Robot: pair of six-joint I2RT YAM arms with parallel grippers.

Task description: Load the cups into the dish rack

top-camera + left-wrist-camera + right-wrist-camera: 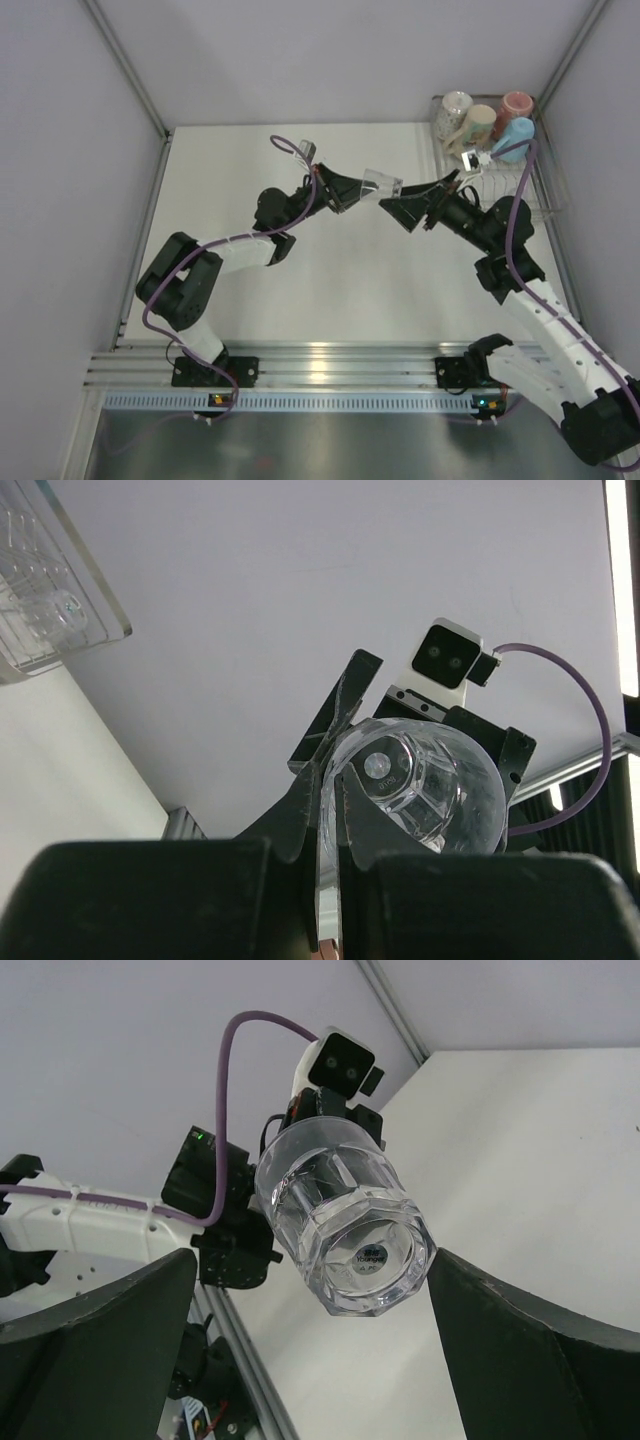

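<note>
cups: four mugs sit in the rack at upper right; a clear glass hangs in mid-air at frame centre, above the desk. left fingers are clamped on its rim wall; right fingers stand wide open either side of its base, not touching. risk: the smooth glass hangs on one thin rim pinch, so it may pivot or slip and drop; an off-centre closing by the right fingers could knock it loose.

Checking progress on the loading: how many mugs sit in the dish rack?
4, clustered at the far end of the dish rack: white patterned mug, cream mug, pinkish-red mug, light blue mug. The right arm overlaps the rack, possibly hiding more.
</note>
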